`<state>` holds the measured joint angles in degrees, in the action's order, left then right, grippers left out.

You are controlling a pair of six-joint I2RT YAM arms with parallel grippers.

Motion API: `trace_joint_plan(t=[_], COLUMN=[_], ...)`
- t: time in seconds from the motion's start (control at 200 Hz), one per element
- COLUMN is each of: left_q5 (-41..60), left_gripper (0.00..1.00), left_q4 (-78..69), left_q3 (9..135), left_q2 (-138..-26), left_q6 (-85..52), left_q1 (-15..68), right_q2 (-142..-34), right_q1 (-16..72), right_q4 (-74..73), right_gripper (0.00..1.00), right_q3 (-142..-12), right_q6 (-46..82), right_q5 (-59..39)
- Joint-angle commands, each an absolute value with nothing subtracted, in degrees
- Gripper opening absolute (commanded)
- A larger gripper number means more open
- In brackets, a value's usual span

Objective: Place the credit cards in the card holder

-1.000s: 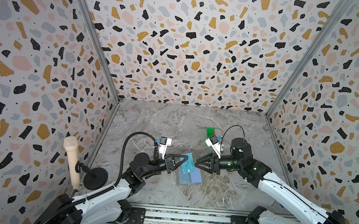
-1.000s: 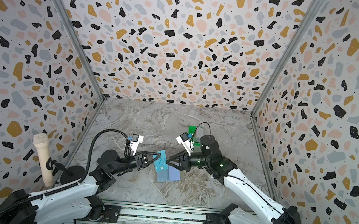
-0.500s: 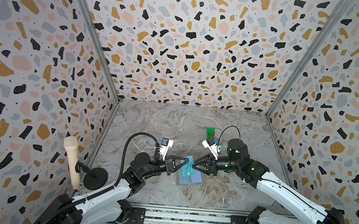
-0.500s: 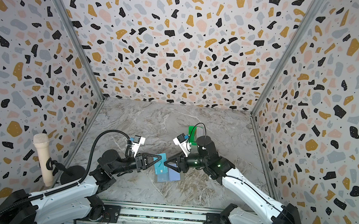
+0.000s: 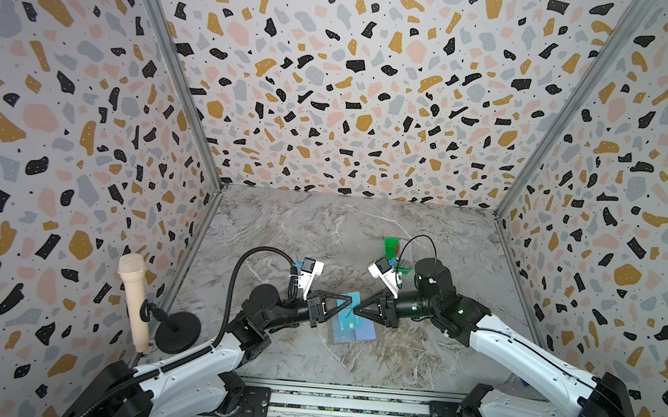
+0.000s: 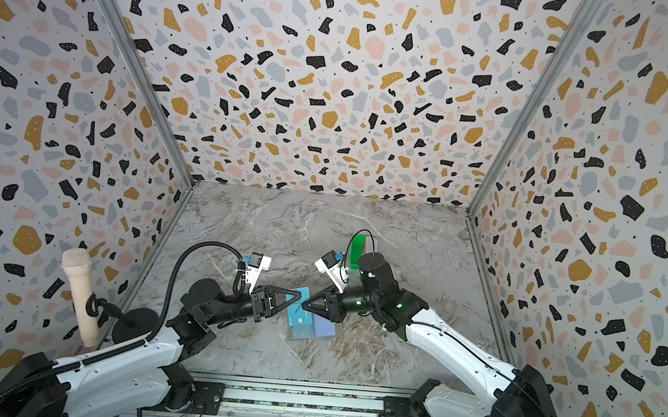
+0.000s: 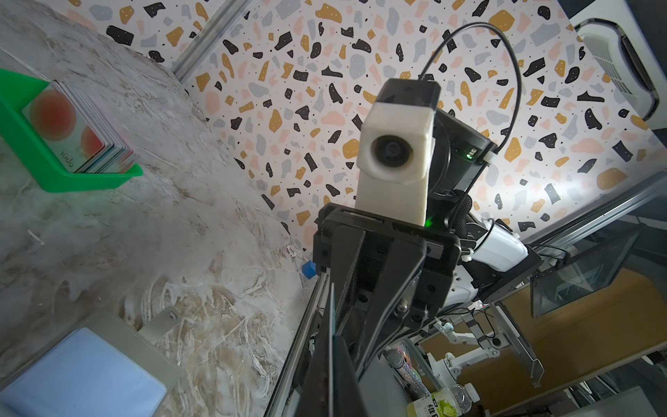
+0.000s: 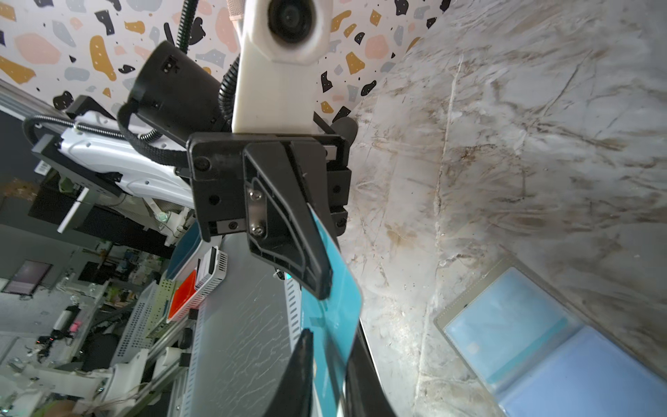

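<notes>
Both top views: left gripper (image 5: 349, 301) clamps thin teal plastic card (image 5: 353, 296); right gripper (image 5: 357, 310) hold indeterminate, toward 6 o'clock over marble-patterned tabletop (image 5: 322, 225).

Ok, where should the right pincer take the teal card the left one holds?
The teal card by its free end, from the robot's right, pinching its flat faces: it's thin, held aloft, and the left pincer covers the other end.

Green tray (image 7: 90, 180) of credit cards (image 7: 72, 133), open card holder (image 7: 119, 325), right arm's camera (image 7: 391, 151) opposite.
</notes>
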<state>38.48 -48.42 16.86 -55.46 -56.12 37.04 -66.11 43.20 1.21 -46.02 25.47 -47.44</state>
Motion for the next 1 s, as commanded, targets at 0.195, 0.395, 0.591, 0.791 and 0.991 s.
trace_joint_plan(t=[0.195, 0.395, 0.591, 0.791, 0.991], left_q5=[32.3, 25.2, 22.6, 16.9, 15.3], left_gripper=[0.26, 0.39, 0.31, 0.13, 0.00], left_q4=[-44.7, -40.6, -36.6, -33.1, -33.3], left_q3=[17.5, 10.9, 8.9, 11.2, 12.5], left_q2=[-54.7, -48.8, -57.5, -64.6, -71.2], left_q6=[-55.5, -57.0, -54.1, -51.3, -51.1], left_q1=[36.7, 30.7, 33.0, 38.2, 39.8], right_q2=[-64.1, -63.0, -71.3, -76.7, -80.0], right_q1=[42.6, 40.0, 40.8, 40.6, 40.5], right_q4=[-3.4, -5.7, -11.8, -12.8, -14.5], right_gripper=[0.00, 0.00, 0.00, 0.00, 0.00], right_q3=[-41.8, -34.9, -32.2, -33.1, -33.1], right_q6=[29.1, 34.5, 38.3, 38.4, 38.9], right_q5=[-44.3, -35.0, -30.6, -26.6, -25.1])
